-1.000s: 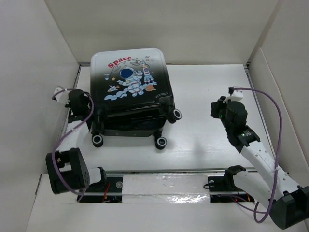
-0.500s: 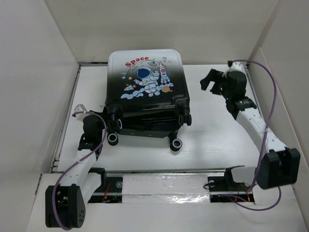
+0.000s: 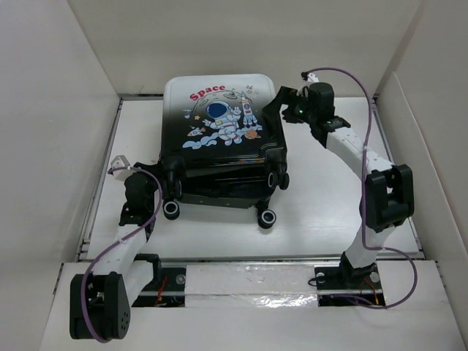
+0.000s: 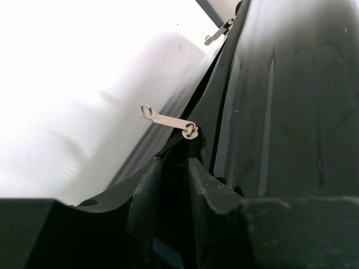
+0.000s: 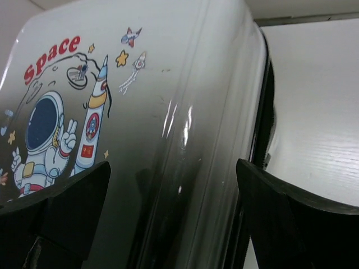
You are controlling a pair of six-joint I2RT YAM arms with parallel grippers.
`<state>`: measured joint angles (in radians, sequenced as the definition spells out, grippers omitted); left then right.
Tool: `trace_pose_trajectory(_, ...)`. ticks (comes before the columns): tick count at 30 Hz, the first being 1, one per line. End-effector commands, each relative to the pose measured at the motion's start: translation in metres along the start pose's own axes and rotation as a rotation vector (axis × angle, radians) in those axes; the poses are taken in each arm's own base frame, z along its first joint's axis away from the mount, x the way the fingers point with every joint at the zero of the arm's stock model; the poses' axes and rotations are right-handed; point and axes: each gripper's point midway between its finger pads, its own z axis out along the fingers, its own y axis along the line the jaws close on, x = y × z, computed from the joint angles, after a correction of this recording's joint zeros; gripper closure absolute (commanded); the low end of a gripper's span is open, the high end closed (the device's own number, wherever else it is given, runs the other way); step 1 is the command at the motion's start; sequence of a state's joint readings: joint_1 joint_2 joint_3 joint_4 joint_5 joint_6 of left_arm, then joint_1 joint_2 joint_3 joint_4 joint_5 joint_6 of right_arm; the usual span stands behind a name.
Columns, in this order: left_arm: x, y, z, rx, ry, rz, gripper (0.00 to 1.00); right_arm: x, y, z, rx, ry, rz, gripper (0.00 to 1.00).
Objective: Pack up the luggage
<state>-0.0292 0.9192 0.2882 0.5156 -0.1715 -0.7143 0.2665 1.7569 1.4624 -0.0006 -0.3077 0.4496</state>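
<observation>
1. At the near edge of the white table [image 3: 329,205], the left arm reaches forward along the left edge. A purple cable [image 3: 156,212] loops beside it.
2. The left gripper [image 4: 175,168] sits against the near-left corner of the luggage [image 3: 219,139], right beside a wheel [image 3: 172,210]. In the left wrist view its fingers [image 4: 147,202] stand close together with only a narrow gap. The suitcase's zipper line runs into that gap. Whether they actually pinch it cannot be told.
3. Just beyond those fingertips a silver zipper pull [image 4: 168,119] sticks out sideways from the seam. A second pull [image 4: 220,31] shows farther along the same seam.
4. The luggage lies flat in the far half of the table, left of centre, with its far end at the far edge. Its printed shell faces up and its black wheels point toward the near edge. The shell fades from black at the wheel end to white at the far end, and carries the cartoon astronaut [image 5: 42,140] and the red "Space" lettering [image 5: 51,56].
5. The right arm stretches from the near-right base to the far side. The right gripper [image 5: 173,168] is spread wide over the far-right part of the shell. One finger [image 5: 61,213] is over the print and the other is out past the right side seam, and neither is clamped on anything.
</observation>
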Motion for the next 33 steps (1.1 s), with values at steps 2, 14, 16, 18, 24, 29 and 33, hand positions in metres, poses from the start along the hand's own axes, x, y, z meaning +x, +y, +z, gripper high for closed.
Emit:
trace_pose_trajectory(2, 0.044, 0.037, -0.006, -0.098, 0.163, 0.096, 0.76, -0.007, 0.021, 0.006, -0.025, -0.003, -0.018, 0.0)
trace_pose_trajectory(14, 0.029, 0.065, -0.037, -0.286, 0.073, 0.018, 0.48, -0.006, 0.023, -0.01, -0.013, -0.015, -0.1, 0.0)
trace_pose_trajectory(16, 0.028, 0.067, -0.038, -0.301, 0.067, 0.006, 0.54, -0.007, 0.025, -0.015, -0.016, -0.022, -0.112, 0.0)
trace_pose_trajectory(18, 0.032, 0.066, -0.035, -0.299, 0.088, 0.006, 0.54, -0.011, 0.028, -0.02, -0.022, -0.038, -0.123, 0.0)
trace_pose_trajectory(24, 0.038, 0.063, -0.016, -0.306, 0.152, 0.029, 0.57, -0.005, 0.013, -0.024, -0.019, -0.015, -0.136, 0.0)
trace_pose_trajectory(29, 0.041, 0.054, -0.009, -0.266, 0.18, 0.024, 0.98, 0.005, 0.012, -0.012, -0.045, 0.024, -0.121, 0.0)
trace_pose_trajectory(33, 0.07, 0.03, -0.02, -0.163, 0.263, 0.075, 1.0, 0.023, 0.011, 0.007, -0.054, 0.081, -0.111, 0.01)
